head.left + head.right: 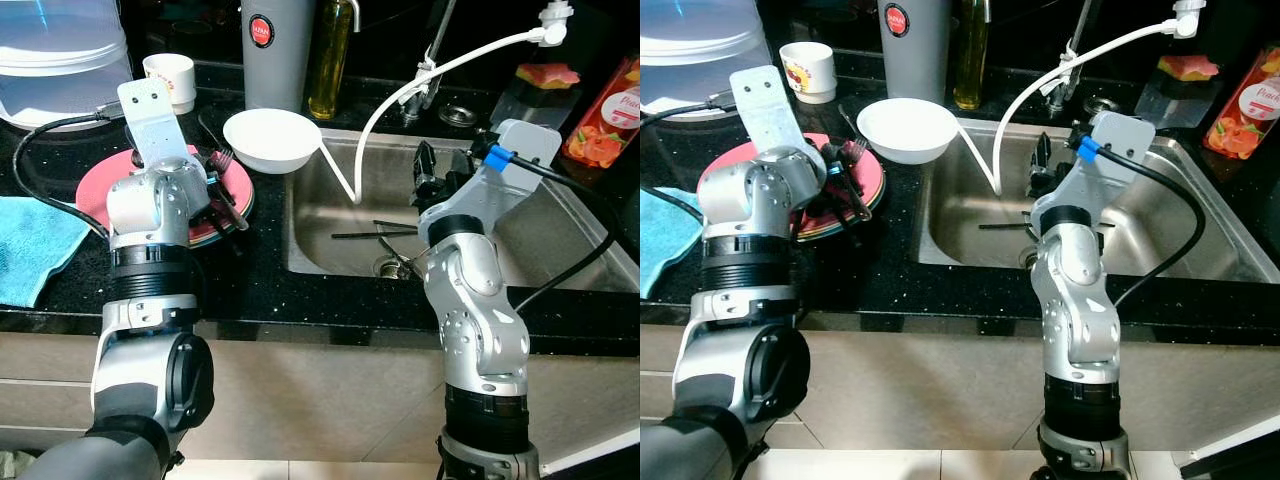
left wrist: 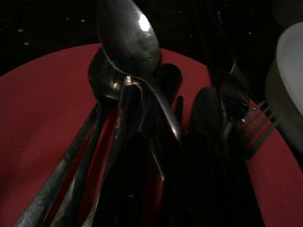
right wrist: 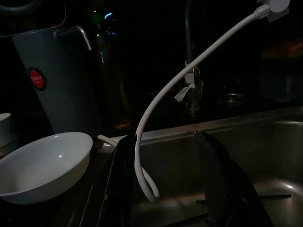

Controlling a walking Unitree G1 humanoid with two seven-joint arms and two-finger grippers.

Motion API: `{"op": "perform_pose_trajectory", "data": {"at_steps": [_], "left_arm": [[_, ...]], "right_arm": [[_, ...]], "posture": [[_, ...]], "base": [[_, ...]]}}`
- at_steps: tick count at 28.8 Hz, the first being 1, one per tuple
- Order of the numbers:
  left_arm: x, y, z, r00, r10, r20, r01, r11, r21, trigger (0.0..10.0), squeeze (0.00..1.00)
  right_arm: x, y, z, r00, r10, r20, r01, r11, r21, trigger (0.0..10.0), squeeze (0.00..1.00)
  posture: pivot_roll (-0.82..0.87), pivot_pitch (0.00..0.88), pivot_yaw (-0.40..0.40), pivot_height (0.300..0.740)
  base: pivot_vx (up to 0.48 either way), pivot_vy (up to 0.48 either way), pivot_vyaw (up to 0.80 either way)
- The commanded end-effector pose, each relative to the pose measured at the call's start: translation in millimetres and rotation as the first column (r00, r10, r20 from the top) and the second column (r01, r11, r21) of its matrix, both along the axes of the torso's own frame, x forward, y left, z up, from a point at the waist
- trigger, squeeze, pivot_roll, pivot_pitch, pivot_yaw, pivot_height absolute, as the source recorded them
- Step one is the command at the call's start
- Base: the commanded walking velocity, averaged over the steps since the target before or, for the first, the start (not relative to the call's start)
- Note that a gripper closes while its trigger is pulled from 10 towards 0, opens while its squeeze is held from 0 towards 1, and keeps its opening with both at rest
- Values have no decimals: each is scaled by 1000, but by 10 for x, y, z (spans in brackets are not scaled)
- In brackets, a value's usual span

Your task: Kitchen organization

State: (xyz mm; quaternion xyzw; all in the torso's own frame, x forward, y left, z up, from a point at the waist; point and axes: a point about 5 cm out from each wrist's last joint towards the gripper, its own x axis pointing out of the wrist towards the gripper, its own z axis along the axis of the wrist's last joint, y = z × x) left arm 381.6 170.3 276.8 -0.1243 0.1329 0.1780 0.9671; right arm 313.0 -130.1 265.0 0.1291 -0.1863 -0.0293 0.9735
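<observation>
Black speckled countertop [image 1: 260,255] frames a steel sink [image 1: 560,250] as we sort a kitchen. Our left gripper [image 1: 222,192] sits low over cutlery [image 2: 137,94] piled on the red plate [image 1: 100,185] near the counter's left edge, likely gathering it; whether its fingers have closed we cannot tell. Our right gripper [image 3: 165,184] hangs above the basin, fingers spread and empty, holding still and pointing away from the sink floor. A white hose [image 1: 400,100] dangles into the sink to its left. A white bowl [image 1: 272,140] rests at the sink's left rim.
</observation>
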Motion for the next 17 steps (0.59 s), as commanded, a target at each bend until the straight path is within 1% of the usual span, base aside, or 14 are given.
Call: {"op": "perform_pose_trajectory", "data": {"at_steps": [1, 2, 3, 4, 5, 17], "left_arm": [[-7, -22, -116, 998, -5, -65, 2, 999, -39, 10000, 0], [-7, -22, -137, 997, -5, -77, 1, 999, -49, 10000, 0], [-7, -19, -153, 996, -5, -84, 1, 999, -54, 9490, 0], [-7, -17, -161, 996, -5, -87, 0, 998, -57, 8745, 0], [-6, -16, -163, 996, -5, -87, 0, 998, -59, 0, 0], [-2, -3, -176, 996, 0, -94, -6, 998, -62, 0, 0]], "right_arm": [[3, 3, 2, 1000, 4, -7, -4, 1000, 3, 10000, 0], [4, 4, 3, 1000, 4, -7, -4, 1000, 4, 10000, 0], [4, 5, 4, 1000, 4, -7, -4, 1000, 4, 10000, 0], [4, 6, 4, 1000, 4, -6, -4, 1000, 4, 10000, 0], [4, 6, 4, 1000, 4, -7, -4, 1000, 4, 10000, 0], [7, 3, 4, 1000, 2, -7, -2, 1000, 6, 10000, 0]], "posture": [[157, 67, -80, 740], [159, 68, -80, 740], [159, 68, -78, 740], [159, 68, -78, 740], [160, 68, -78, 740], [161, 66, -76, 740]], "base": [[0, 0, 0], [0, 0, 0], [0, 0, 0], [0, 0, 0], [0, 0, 0], [0, 0, 0]]}}
